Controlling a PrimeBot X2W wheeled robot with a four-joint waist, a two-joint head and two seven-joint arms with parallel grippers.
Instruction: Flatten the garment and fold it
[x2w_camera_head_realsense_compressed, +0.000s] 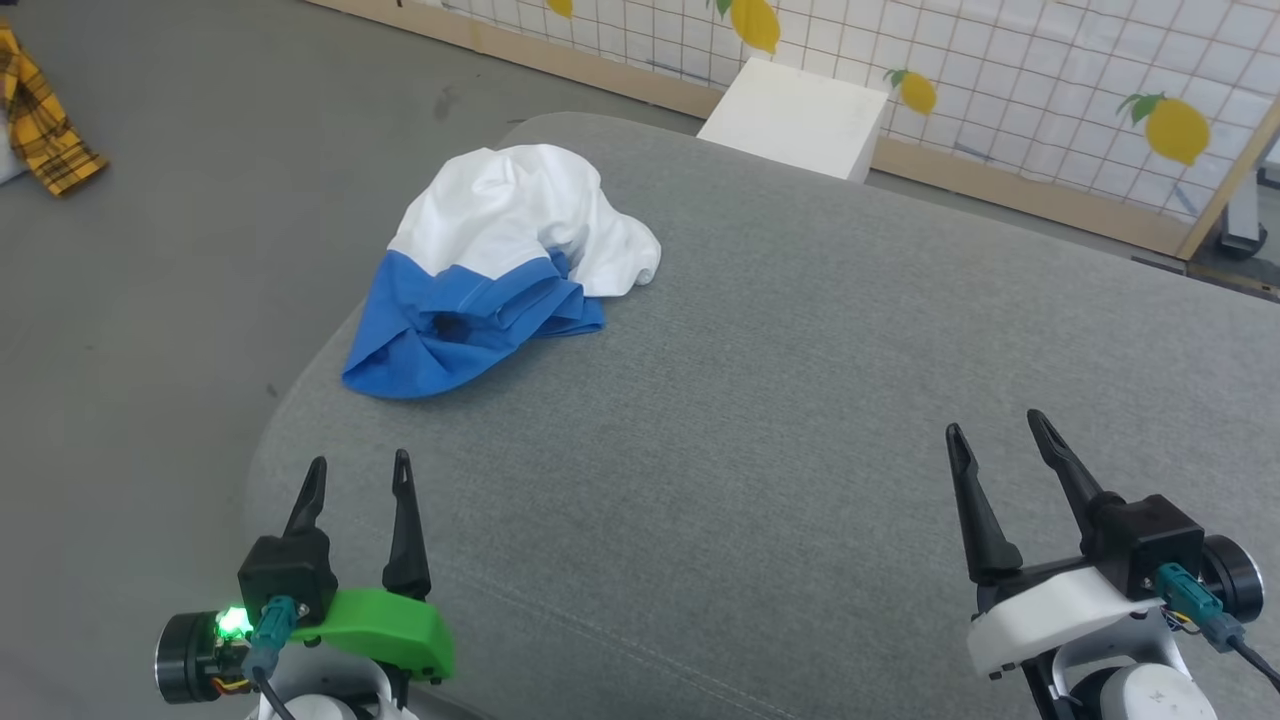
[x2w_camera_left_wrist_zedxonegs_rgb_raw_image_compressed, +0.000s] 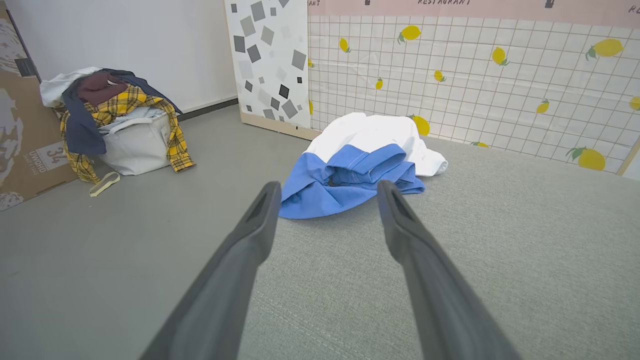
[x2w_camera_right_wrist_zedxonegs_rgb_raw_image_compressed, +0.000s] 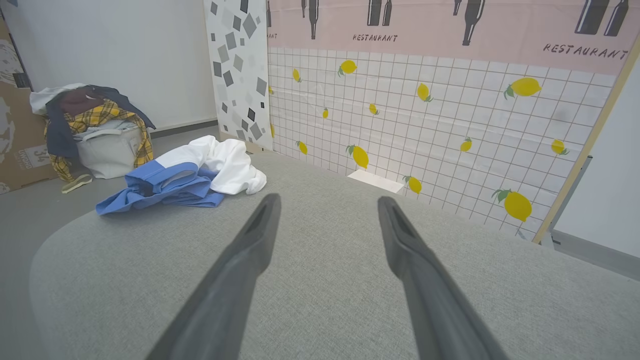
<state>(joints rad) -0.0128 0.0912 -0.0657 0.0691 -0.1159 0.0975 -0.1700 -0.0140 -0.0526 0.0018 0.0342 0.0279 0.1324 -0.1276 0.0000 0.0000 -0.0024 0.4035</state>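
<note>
my left hand (x2w_camera_head_realsense_compressed: 360, 460) and right hand (x2w_camera_head_realsense_compressed: 994, 421) hover over the near end of the grey fabric-covered table (x2w_camera_head_realsense_compressed: 760, 430), both released, fingers spread wide, nothing in them. the garment (x2w_camera_head_realsense_compressed: 500, 265) lies crumpled further out by the table's far left corner, well apart from both hands and nearer the left one. its blue part faces me and is bunched up, white part behind. past the far edge, head view shows a white box (x2w_camera_head_realsense_compressed: 795, 118) against the lemon-print wall panel (x2w_camera_head_realsense_compressed: 1050, 80). left wrist view adds a white basket (x2w_camera_left_wrist_zedxonegs_rgb_raw_image_compressed: 132, 145) heaped with clothes, a yellow plaid shirt (x2w_camera_left_wrist_zedxonegs_rgb_raw_image_compressed: 125, 107) draped over it, on the floor (x2w_camera_left_wrist_zedxonegs_rgb_raw_image_compressed: 100, 250), with a cardboard box (x2w_camera_left_wrist_zedxonegs_rgb_raw_image_compressed: 25, 140) beside it. right wrist view adds a pink restaurant banner (x2w_camera_right_wrist_zedxonegs_rgb_raw_image_compressed: 450, 30) above the panel.
</note>
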